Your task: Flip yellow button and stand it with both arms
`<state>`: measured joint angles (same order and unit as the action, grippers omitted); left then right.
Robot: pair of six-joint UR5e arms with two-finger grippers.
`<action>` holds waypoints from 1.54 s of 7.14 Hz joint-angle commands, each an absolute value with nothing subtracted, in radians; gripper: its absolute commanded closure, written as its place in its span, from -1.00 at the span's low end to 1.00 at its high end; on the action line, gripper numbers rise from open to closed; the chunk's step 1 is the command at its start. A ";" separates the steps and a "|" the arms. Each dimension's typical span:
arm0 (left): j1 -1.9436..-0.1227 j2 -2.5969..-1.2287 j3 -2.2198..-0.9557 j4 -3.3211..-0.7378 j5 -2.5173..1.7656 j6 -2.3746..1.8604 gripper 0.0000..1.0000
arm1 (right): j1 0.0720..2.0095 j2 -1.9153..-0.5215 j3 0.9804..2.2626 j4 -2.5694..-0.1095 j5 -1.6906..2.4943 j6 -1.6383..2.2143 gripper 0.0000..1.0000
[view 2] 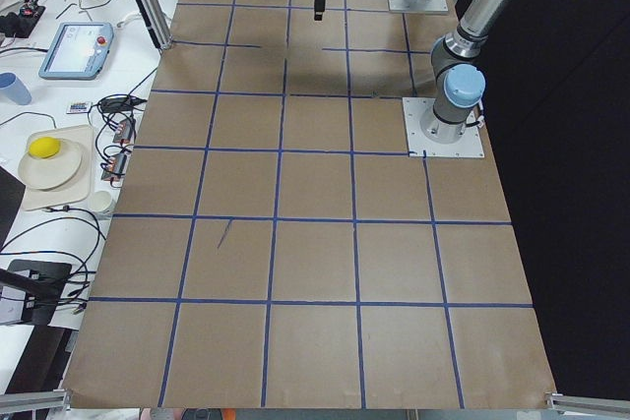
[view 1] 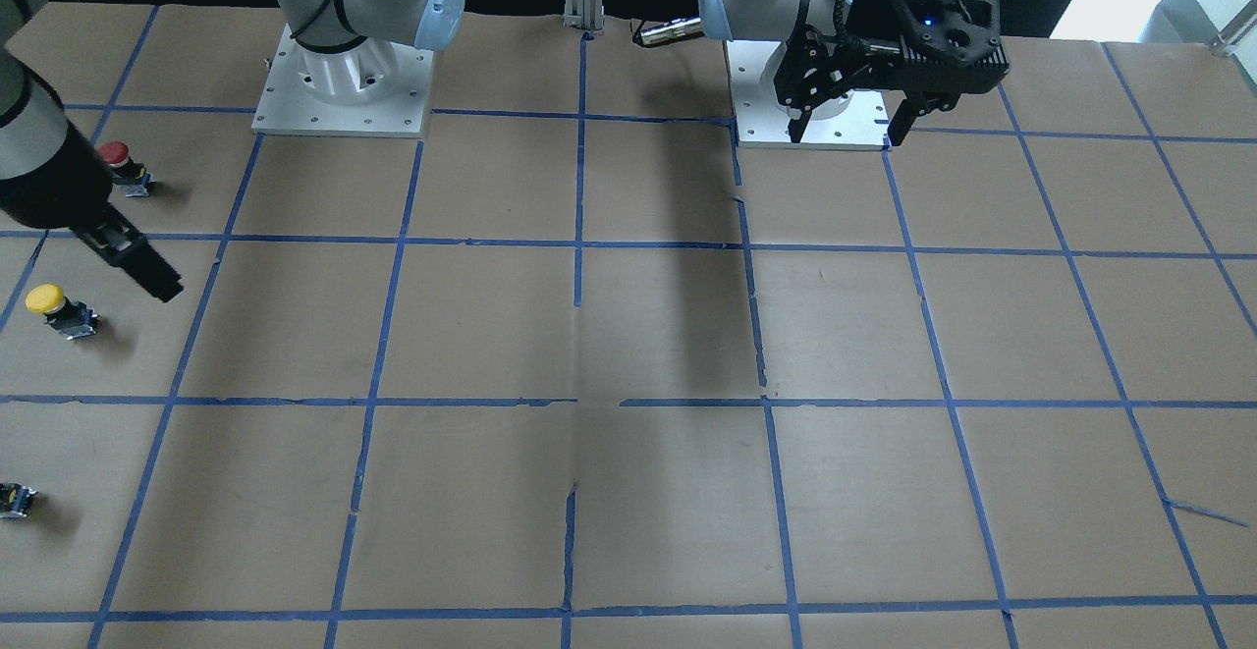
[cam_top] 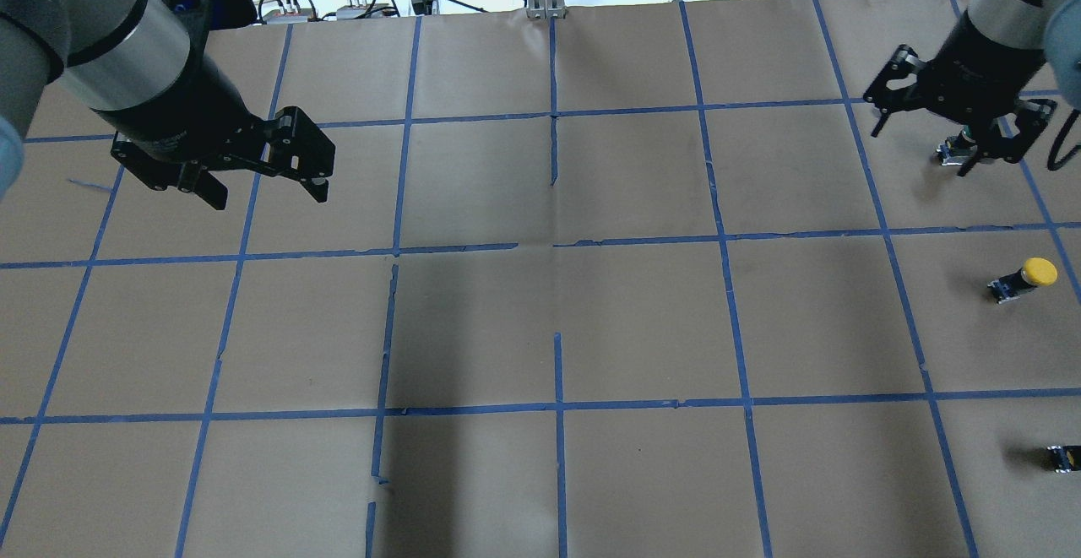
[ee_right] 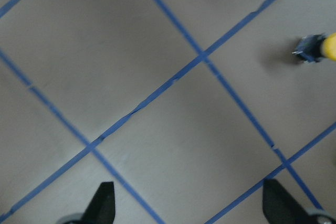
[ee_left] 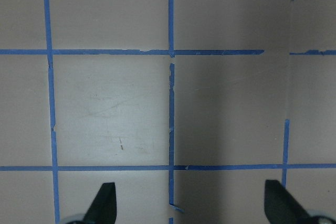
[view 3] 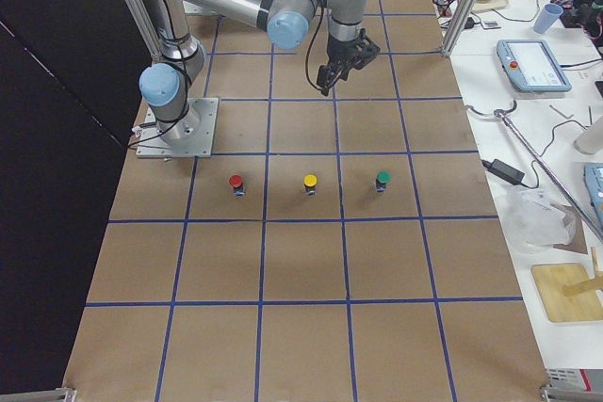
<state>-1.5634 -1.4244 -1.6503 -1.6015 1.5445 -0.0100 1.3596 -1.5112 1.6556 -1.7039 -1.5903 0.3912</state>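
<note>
The yellow button stands upright on the brown paper, cap on top. It also shows in the overhead view, the exterior right view and at the right edge of the right wrist view. My right gripper is open and empty. It hovers over an empty square, one square from the yellow button, and shows in the front view and the right wrist view. My left gripper is open and empty, far across the table near its base.
A red-capped button lies near the yellow button. A third small button lies beyond the yellow one; its cap looks green in the exterior right view. Blue tape lines grid the paper. Cables and devices line the far table edge.
</note>
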 commanded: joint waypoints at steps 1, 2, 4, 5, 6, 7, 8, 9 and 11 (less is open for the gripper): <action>-1.565 -1.428 -1.648 -1.601 1.543 -0.012 -0.99 | 1.506 -1.551 1.644 -1.672 -1.586 0.310 -1.00; -1.565 -1.427 -1.644 -1.601 1.543 -0.009 -0.99 | 1.556 -1.581 1.643 -1.604 -1.585 0.249 -0.99; -1.565 -1.428 -1.646 -1.601 1.543 -0.009 -0.99 | 1.592 -1.624 1.629 -1.475 -1.591 0.193 -1.00; -1.565 -1.430 -1.646 -1.601 1.543 -0.009 -0.99 | 1.592 -1.656 1.632 -1.450 -1.591 0.174 -0.99; -1.565 -1.430 -1.646 -1.601 1.543 -0.009 -0.99 | 1.591 -1.658 1.638 -1.462 -1.586 0.038 -0.99; -1.565 -1.430 -1.646 -1.601 1.543 -0.009 -0.99 | 1.583 -1.657 1.635 -1.465 -1.589 -0.010 -0.99; -1.565 -1.430 -1.646 -1.601 1.543 -0.009 -0.99 | 1.572 -1.657 1.631 -1.466 -1.589 -0.011 -0.99; -1.565 -1.430 -1.646 -1.601 1.543 -0.009 -0.99 | 1.568 -1.658 1.632 -1.462 -1.582 -0.008 -0.99; -1.565 -1.430 -1.644 -1.601 1.542 -0.006 -0.99 | 1.566 -1.657 1.634 -1.463 -1.582 -0.008 -0.99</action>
